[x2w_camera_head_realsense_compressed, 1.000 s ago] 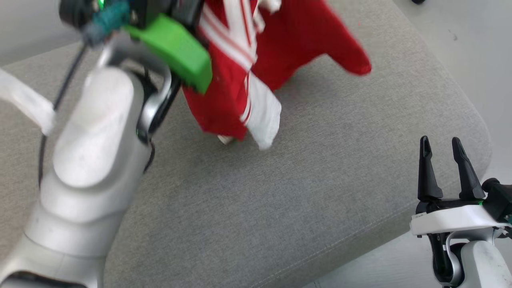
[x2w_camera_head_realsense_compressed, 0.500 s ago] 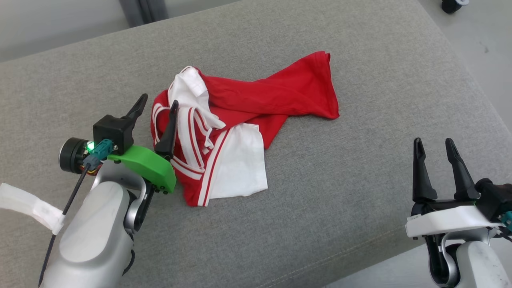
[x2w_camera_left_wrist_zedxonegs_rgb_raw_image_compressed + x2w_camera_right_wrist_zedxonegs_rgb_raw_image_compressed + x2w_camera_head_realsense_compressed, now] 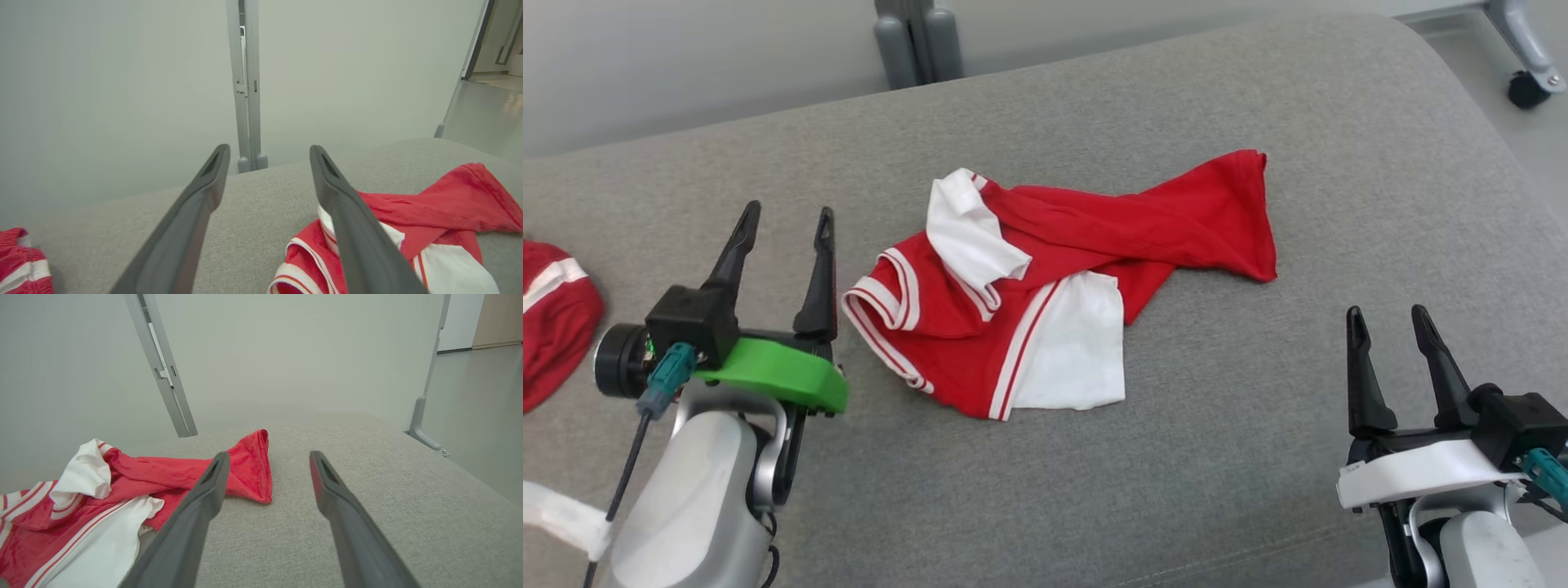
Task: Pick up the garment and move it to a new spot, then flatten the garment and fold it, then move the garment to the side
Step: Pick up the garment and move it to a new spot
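Grey fabric cushion [image 3: 1217, 457] fills the work area; pale wall behind, with a grey post [image 3: 919, 41] at the far edge and a caster wheel [image 3: 1523, 86] on the floor at far right.

- Garment [image 3: 1111, 237]: red with white panels and white striped trim. It lies crumpled near the middle of the cushion. One red end stretches to the far right; a white panel lies on the near side.
- Left hand [image 3: 788, 212]: fingers spread apart, nothing between them. It sits just left of the garment's striped edge. Contact with the cloth is not clear from the head view; the left wrist view shows the right finger overlapping the garment.
- Right hand [image 3: 1387, 314]: fingers apart, empty, at the near right, well clear of the garment.
- Second red-and-white cloth [image 3: 551, 318] lies at the far left edge of the cushion.
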Robot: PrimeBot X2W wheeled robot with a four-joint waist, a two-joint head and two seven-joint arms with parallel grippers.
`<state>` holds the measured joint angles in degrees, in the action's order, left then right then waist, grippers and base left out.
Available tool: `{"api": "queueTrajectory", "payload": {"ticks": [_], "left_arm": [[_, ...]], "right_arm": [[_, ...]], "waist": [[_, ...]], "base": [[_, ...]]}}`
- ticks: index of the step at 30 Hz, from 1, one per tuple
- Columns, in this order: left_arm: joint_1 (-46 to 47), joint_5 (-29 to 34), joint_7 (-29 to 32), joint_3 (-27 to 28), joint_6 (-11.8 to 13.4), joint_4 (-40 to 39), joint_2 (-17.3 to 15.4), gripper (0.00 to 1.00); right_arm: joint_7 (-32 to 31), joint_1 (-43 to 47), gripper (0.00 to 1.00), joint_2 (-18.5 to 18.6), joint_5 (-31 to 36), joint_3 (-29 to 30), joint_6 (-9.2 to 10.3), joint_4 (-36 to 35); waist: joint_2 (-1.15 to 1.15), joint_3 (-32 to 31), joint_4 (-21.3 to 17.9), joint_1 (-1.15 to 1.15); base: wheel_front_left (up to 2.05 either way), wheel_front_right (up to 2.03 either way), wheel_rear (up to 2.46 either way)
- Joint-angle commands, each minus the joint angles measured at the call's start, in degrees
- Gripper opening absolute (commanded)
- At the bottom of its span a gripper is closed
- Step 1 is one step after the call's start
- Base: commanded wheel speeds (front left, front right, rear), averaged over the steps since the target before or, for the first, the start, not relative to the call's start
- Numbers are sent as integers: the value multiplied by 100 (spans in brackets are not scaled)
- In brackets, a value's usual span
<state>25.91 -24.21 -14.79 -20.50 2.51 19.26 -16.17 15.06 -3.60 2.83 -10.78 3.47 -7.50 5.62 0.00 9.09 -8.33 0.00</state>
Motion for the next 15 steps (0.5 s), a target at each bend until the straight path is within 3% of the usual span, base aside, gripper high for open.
{"api": "queueTrajectory", "payload": {"ticks": [1, 6, 15], "left_arm": [[-226, 23, -41, 94, 60, -113, -76, 100], [-798, 103, -35, 483, 225, -630, -190, 100], [-1761, 252, -35, 1110, 340, -1235, -75, 100]], "right_arm": [[17, 83, 100, 9, 44, -1, 3, -2], [17, 136, 100, 11, 137, -63, 2, -11], [-77, 220, 100, 11, 247, -182, 3, -72]], "waist": [[0, -281, 373, 0], [0, -448, 680, 0], [0, -670, 1019, 0]], "base": [[0, 0, 0], [0, 0, 0], [0, 0, 0]]}}
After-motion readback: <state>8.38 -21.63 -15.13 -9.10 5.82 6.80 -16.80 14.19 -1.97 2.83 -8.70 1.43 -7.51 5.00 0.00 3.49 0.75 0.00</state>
